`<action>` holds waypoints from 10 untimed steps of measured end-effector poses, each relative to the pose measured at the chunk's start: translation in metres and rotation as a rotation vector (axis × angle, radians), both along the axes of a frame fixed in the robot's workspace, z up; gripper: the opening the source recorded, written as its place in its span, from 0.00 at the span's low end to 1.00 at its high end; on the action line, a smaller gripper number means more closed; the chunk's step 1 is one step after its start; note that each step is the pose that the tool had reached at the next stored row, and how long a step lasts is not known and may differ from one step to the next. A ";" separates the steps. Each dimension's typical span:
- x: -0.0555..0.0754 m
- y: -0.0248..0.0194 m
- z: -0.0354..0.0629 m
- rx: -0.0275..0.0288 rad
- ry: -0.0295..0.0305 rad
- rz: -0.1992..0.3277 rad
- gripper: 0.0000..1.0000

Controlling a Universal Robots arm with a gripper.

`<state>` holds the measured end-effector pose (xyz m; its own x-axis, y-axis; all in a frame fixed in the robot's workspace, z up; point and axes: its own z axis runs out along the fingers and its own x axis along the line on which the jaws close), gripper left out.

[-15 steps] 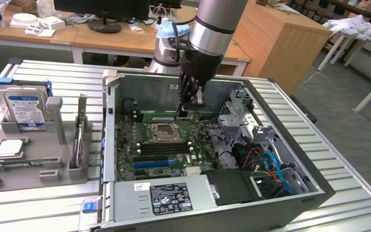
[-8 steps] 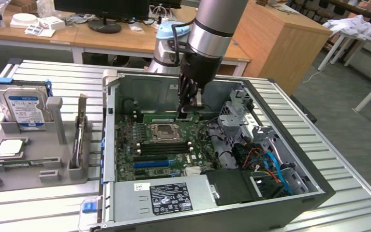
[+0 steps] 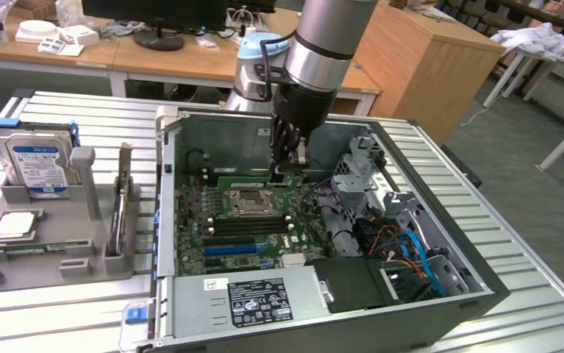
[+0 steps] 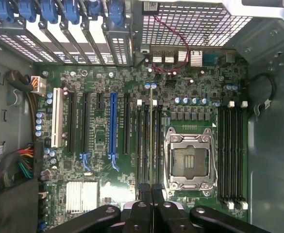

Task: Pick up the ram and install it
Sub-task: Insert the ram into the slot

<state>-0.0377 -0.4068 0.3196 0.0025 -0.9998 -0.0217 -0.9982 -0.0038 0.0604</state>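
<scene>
Ram [image 3: 243, 179]: long, narrow green board stick, just above centre of the exterior frame. It stands on its long edge, in line with the black memory slots [image 4: 142, 141], one end pinched in the claw [image 4: 151, 188].

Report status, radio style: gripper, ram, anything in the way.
Gripper shut on ram. Ram edge-on, lined up over memory slots beside CPU socket; seated or not, cannot tell. Red cable lies past the slot ends, not across them.
</scene>
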 end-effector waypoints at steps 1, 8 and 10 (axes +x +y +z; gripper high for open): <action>0.000 0.0000 -0.0007 0.0001 0.0000 0.000 0.11; 0.000 0.0000 -0.0059 0.0000 0.0000 0.000 0.11; 0.000 0.0000 -0.0076 0.0000 0.0000 0.000 0.11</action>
